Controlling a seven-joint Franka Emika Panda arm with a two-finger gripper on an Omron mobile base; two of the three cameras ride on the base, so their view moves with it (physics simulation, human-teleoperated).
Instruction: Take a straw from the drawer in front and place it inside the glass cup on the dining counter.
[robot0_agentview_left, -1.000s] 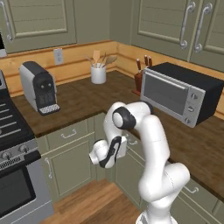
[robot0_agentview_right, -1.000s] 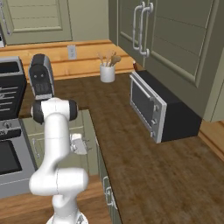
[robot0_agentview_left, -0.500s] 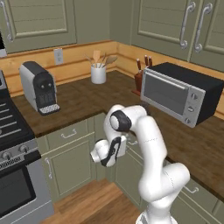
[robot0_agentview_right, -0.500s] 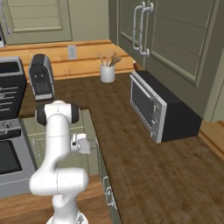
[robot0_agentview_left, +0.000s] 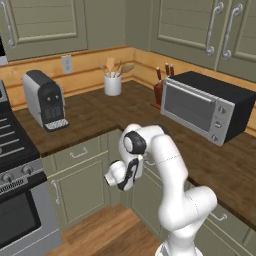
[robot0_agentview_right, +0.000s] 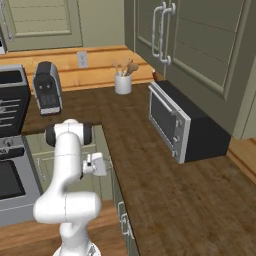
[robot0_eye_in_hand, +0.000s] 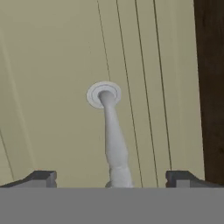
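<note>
My gripper (robot0_eye_in_hand: 112, 178) is open, with its two dark fingertips (robot0_eye_in_hand: 40, 178) spread wide to either side of the drawer's curved silver handle (robot0_eye_in_hand: 111, 131). The handle runs from its round mount down between the jaws, and neither finger touches it. The olive-green drawer front (robot0_eye_in_hand: 52, 87) lies flat behind the handle, shut. In the left base view the gripper (robot0_agentview_left: 129, 175) hangs below the counter edge, in front of the cabinets. In the right base view the gripper (robot0_agentview_right: 102, 165) sits just beside the drawer fronts. The straw, the glass cup and the dining counter are out of view.
The dark wood counter (robot0_agentview_left: 100, 115) holds a coffee machine (robot0_agentview_left: 45, 100), a white crock of wooden spoons (robot0_agentview_left: 112, 84), a knife block (robot0_agentview_left: 160, 90) and a toaster oven (robot0_agentview_left: 205, 107). A stove (robot0_agentview_left: 15, 165) stands at the left. Wood floor lies below.
The hand has crept a little closer to the drawer front, at about the same height. The gripper stays open.
</note>
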